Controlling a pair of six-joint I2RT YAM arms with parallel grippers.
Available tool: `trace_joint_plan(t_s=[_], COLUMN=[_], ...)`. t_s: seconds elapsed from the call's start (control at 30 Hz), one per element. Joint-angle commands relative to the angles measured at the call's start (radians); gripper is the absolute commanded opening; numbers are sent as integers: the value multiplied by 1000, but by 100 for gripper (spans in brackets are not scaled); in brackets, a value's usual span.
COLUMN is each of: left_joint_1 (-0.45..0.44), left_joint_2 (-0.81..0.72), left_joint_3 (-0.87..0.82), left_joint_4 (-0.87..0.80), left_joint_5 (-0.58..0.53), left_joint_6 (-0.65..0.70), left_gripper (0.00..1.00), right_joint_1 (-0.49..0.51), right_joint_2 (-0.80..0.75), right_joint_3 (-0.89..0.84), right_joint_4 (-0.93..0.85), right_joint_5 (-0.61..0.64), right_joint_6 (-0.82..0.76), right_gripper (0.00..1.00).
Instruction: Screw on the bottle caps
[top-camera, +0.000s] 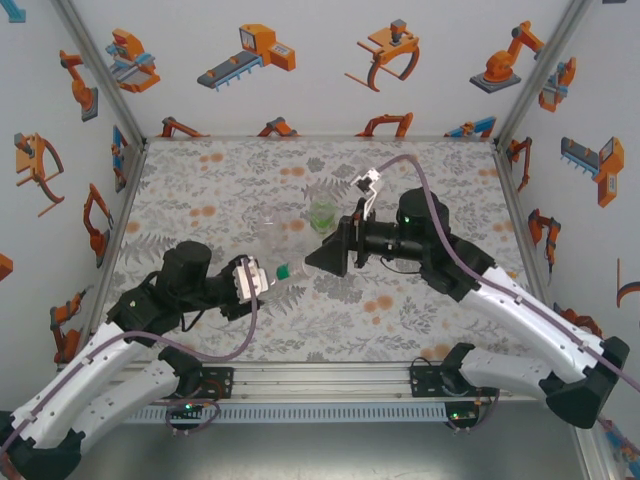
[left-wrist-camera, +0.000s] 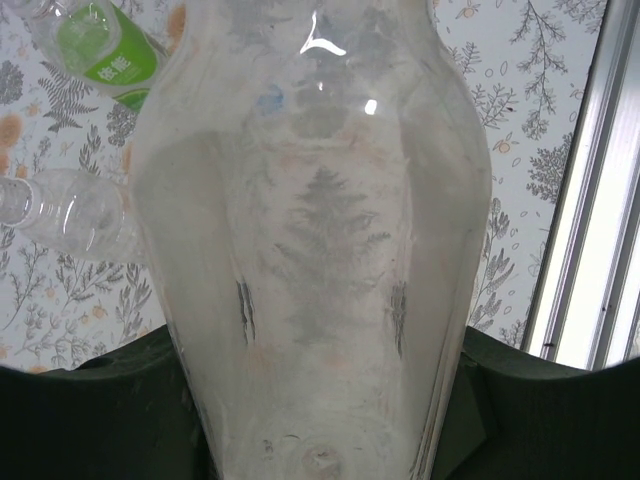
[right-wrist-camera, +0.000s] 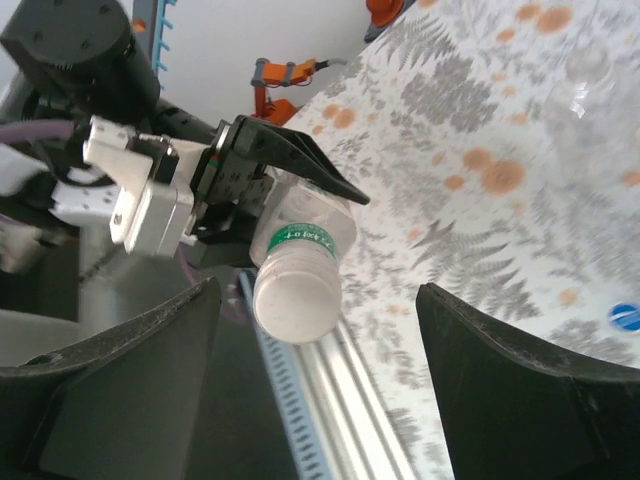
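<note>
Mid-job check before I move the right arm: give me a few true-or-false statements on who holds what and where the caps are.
1. The left tool grips a clear bottle. True.
2. The right tool is clamped on the white cap. False: its fingers stand apart on either side of the cap, not touching it.
3. The white cap sits on the neck of the held bottle, facing the right tool. True.
4. The blue cap is on the held bottle. False: it lies by itself on the table.
</note>
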Motion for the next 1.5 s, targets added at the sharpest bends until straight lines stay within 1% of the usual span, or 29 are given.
trace_joint_plan(t_s=[0.0,0.23,0.4,0.53,0.7,0.93,1.3,1.47], left_joint_1=[-5,-5,-5,-5,-5,-5,-5,-5], left_joint_2=[-6,10,0,-4,-2,-8,-4,-1], left_joint_3=[-4,3,3,1,3,2,4,4], left_joint_4=[14,6,4,3,2,-4,-15,-20], left_joint_5=[51,85,81,78,78,74,72,72], left_joint_6=[32,42,37,36,36,38,41,44], left_gripper=[0,0,0,0,0,0,0,0], right_joint_1=[-1,-1,-1,5,14,15,27,35], right_joint_2=[-36,-54,-31,-3,22,53,32,33], right_joint_3=[13,-33,-32,-36,-41,-64,-109,-114], right_joint_4=[-49,21,76,140,156,174,180,201], right_joint_5=[-50,-224,-363,-444,-423,-412,-377,-381], right_joint_6=[-325,-696,-817,-841,-872,-875,-871,-840], right_gripper=[70,68,69,69,69,68,54,53])
